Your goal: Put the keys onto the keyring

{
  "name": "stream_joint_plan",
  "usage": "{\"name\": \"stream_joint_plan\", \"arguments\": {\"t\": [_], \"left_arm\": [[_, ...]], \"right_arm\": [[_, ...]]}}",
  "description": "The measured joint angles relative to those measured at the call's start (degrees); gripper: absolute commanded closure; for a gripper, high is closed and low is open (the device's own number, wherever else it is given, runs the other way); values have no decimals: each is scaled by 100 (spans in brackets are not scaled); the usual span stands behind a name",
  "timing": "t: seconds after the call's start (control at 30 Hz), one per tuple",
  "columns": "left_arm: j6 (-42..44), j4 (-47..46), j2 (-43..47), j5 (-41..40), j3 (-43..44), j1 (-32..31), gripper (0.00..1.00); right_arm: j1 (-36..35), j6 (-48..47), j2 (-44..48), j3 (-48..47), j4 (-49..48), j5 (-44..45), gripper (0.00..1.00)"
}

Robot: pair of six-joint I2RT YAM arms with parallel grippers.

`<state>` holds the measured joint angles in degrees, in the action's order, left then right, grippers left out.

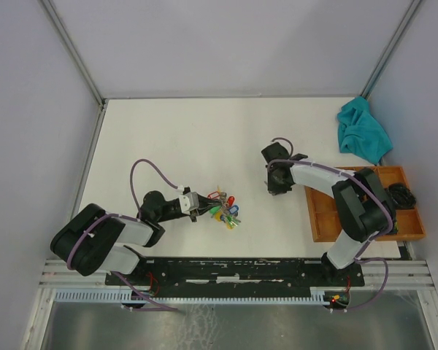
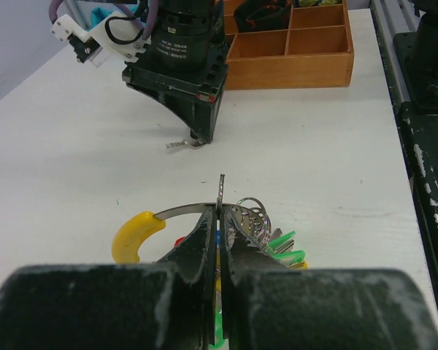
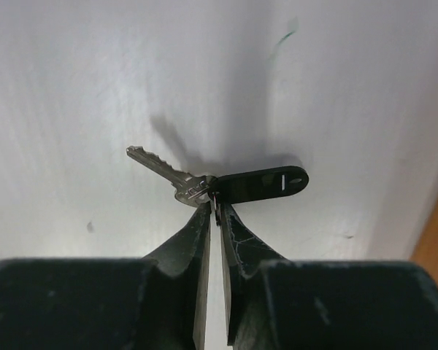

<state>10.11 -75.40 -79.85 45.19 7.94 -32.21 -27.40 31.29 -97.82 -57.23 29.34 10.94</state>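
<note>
The keyring (image 1: 223, 207) is a silvery ring with red, yellow, green and blue tags, lying left of the table's middle. My left gripper (image 1: 198, 205) is shut on its metal ring (image 2: 220, 191), with the jaws pinching the wire edge-on. A yellow tag (image 2: 135, 235) and green tags (image 2: 288, 248) fan out beside the jaws. My right gripper (image 1: 277, 184) points down, shut on the small split ring of a silver key (image 3: 164, 171) with a black tag (image 3: 266, 184), at or just above the table. I cannot pick out a loose green-headed key.
A wooden compartment tray (image 1: 317, 219) stands at the right, with a black object (image 1: 401, 195) in it. It also shows in the left wrist view (image 2: 292, 69). A teal cloth (image 1: 363, 131) lies at the back right. Grey walls enclose the table.
</note>
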Motion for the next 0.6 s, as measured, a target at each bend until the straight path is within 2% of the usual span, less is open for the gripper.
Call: {"name": "stream_joint_plan", "arguments": {"t": [0.17,0.23,0.6], "left_arm": [[0,2,2,-2,-2,0,97],[0,4,11,-4,-4,0,97],[0,70,125,-9,-4,0,97]], "right_arm": [[-649,11,138,46,208,-243,65],[-750,-61,243,24,343,-304,62],[-737,-1108,614,-363,920,-516,63]]}}
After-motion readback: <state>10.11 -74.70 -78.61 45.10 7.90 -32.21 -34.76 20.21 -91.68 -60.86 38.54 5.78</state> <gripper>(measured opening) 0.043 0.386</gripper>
